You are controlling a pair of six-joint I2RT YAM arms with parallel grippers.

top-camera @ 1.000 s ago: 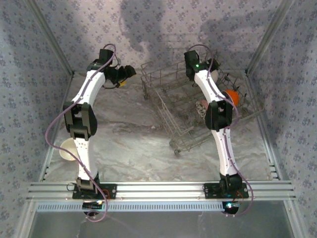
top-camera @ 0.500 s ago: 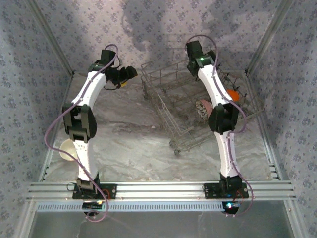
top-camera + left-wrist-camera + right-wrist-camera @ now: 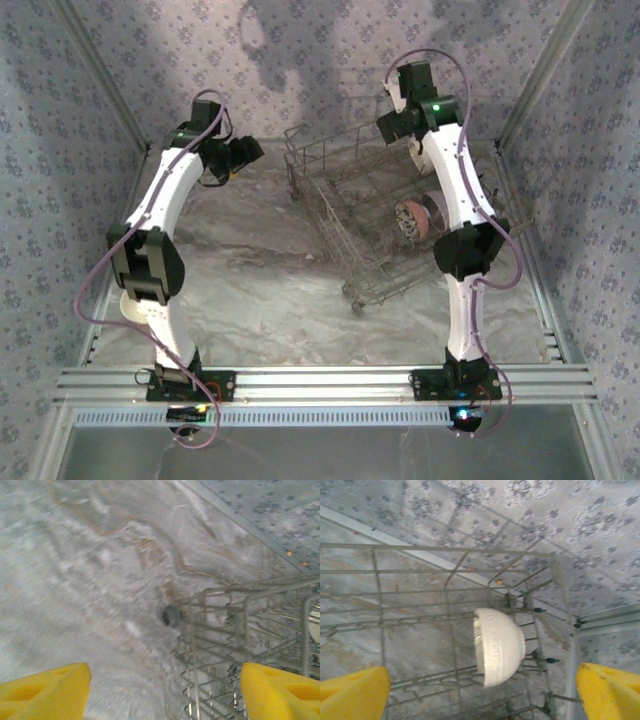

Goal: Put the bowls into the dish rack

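The left-wrist view is smeared by blur, so the marbled table (image 3: 260, 270) and the near corner of the dish rack (image 3: 325, 190) come through soft; a small dark round knob (image 3: 172, 616) sits at that corner, and what it is cannot be made out; a pale curved patch at the right edge, behind the wires, is cut off by the frame and cannot be identified. In the overhead view the right arm (image 3: 462, 200) lies across the right half of the rack and hides what is under it; the left arm (image 3: 150, 260) covers most of a cream bowl (image 3: 127, 308) on the table at the left edge, well apart from the rack, leaving a crescent showing. The rack stands at the far right of the table, skewed to its edges; inside it a white bowl (image 3: 497, 647) stands on its rim between the tines near the far corner, with a faint raised band round its outside too soft to read; nearer the middle a pink bowl (image 3: 410, 222) with a speckled inside also stands on edge. The left gripper (image 3: 162, 695) hangs over bare table just beside the rack corner, its yellow fingers wide apart around nothing; the right gripper (image 3: 480, 700) is above the white bowl, fingers spread and clear of it.
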